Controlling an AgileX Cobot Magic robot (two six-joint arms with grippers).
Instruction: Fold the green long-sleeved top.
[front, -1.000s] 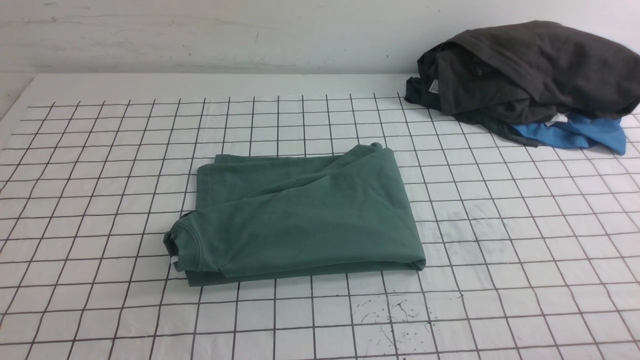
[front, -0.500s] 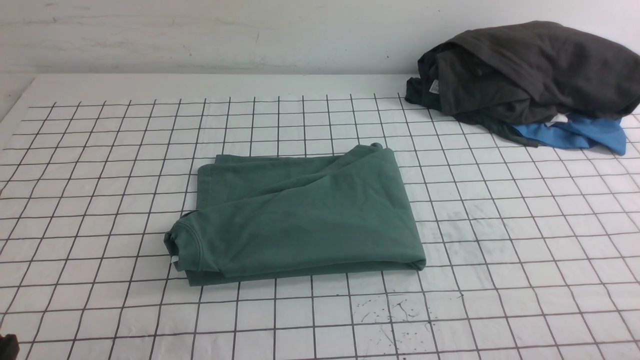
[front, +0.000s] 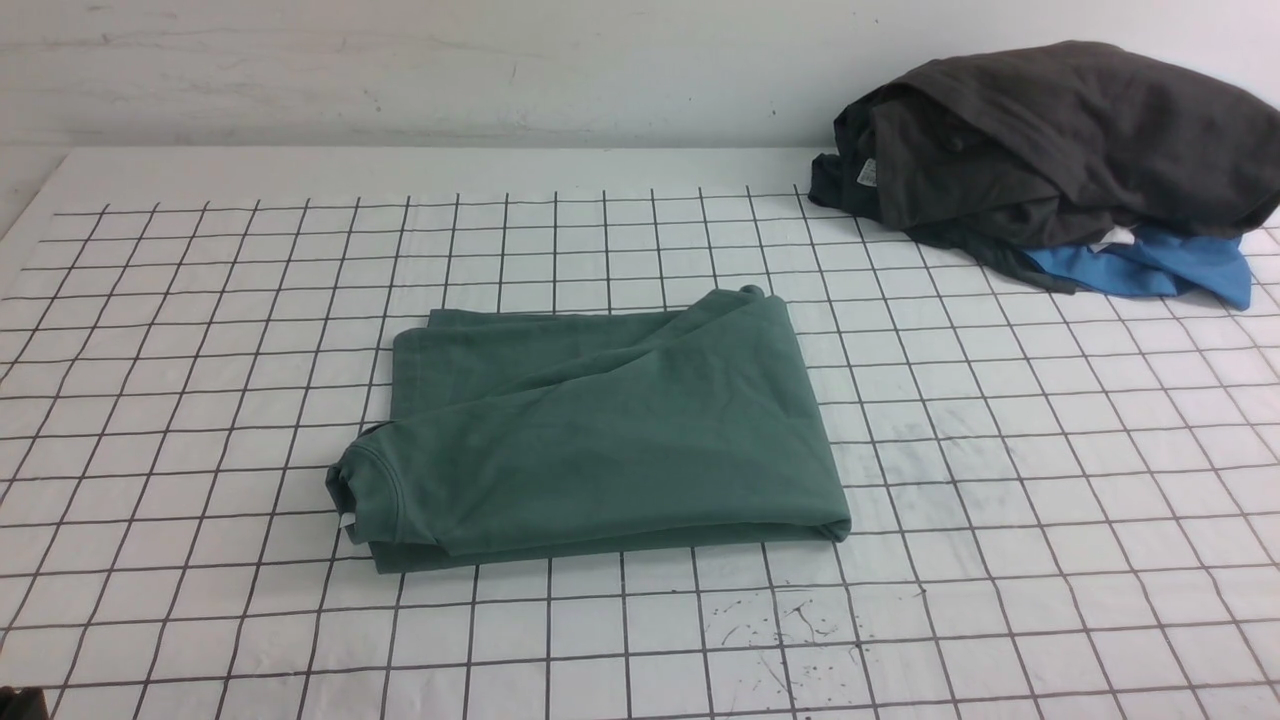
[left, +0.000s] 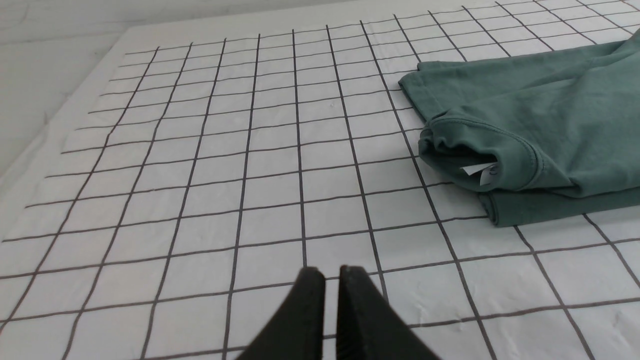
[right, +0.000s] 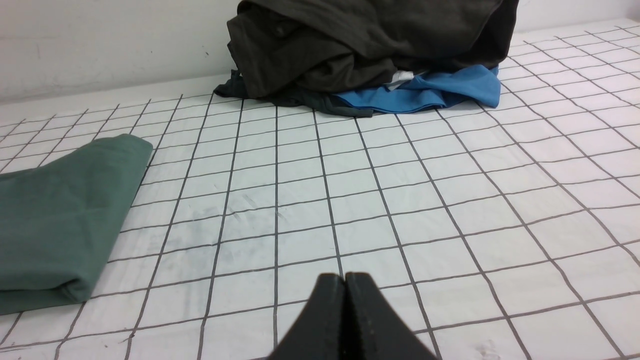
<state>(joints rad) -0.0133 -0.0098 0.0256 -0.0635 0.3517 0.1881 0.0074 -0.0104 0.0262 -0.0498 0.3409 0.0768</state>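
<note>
Front view: one dull forest-green cotton long-sleeved top (front: 590, 435), folded into a rough rectangle, lies near the middle of my white table cover ruled with a black grid (front: 1000, 500), its ribbed crew neck (front: 365, 490) towards my left; at the far right corner, well apart from it, sits one heap of dark grey garment (front: 1060, 140) over a bright blue cloth (front: 1150, 268). Left wrist view: my left gripper (left: 332, 272), black fingers drawn almost together with a thin slit between them, grasps nothing and hangs over bare grid; the top's neck with a white label (left: 479, 170) lies near. Right wrist view: my right gripper (right: 345, 276), fingers pressed fully together and empty, is above bare grid, to the right of the top's folded edge (right: 75, 225) and in front of the heap.
</note>
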